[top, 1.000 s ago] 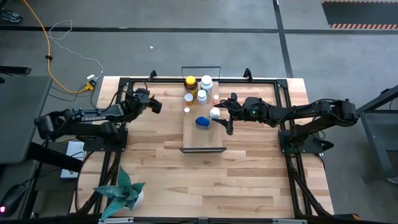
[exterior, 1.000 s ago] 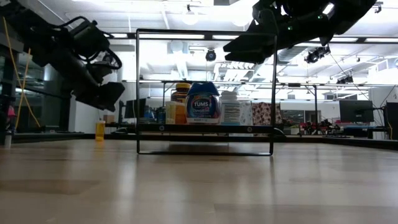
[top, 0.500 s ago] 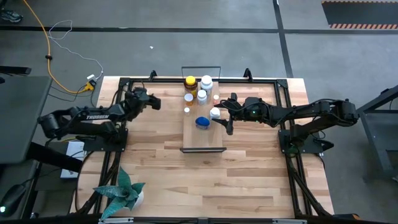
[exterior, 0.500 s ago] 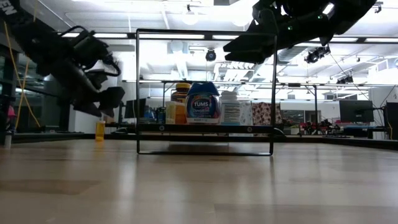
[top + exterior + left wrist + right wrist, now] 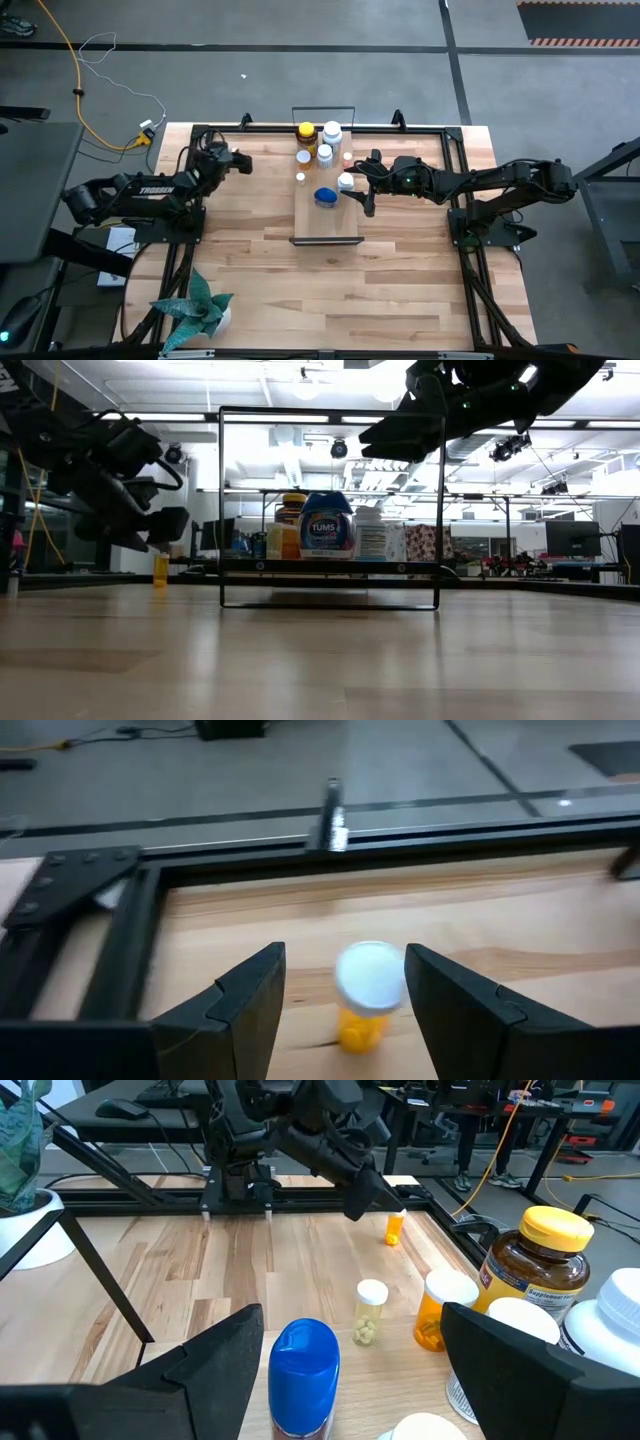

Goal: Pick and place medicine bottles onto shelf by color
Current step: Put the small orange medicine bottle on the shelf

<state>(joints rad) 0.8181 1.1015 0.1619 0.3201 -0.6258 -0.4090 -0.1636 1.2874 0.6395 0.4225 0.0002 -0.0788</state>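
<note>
The shelf (image 5: 327, 225) is a light-wood board with a thin black frame, standing mid-table. Several bottles stand on it: an amber one with a yellow cap (image 5: 306, 133), white ones (image 5: 332, 132), a blue-capped one (image 5: 325, 196) and small orange ones. One tiny orange bottle with a white cap (image 5: 369, 992) stands upright on the table near the far left corner. My left gripper (image 5: 345, 962) is open just above it, one finger on either side. My right gripper (image 5: 362, 183) hangs open over the shelf's right side, with the blue-capped bottle (image 5: 305, 1370) in front of it.
A black metal frame (image 5: 330, 838) runs along the table's far edge, just beyond the tiny orange bottle. A potted plant (image 5: 200, 310) stands at the near left corner. Bare wood lies in front of the shelf (image 5: 330, 605).
My left gripper has moved toward the table's far left corner and dropped lower, coming over the tiny orange bottle. It has stayed open. The right arm and the bottles have kept still.
</note>
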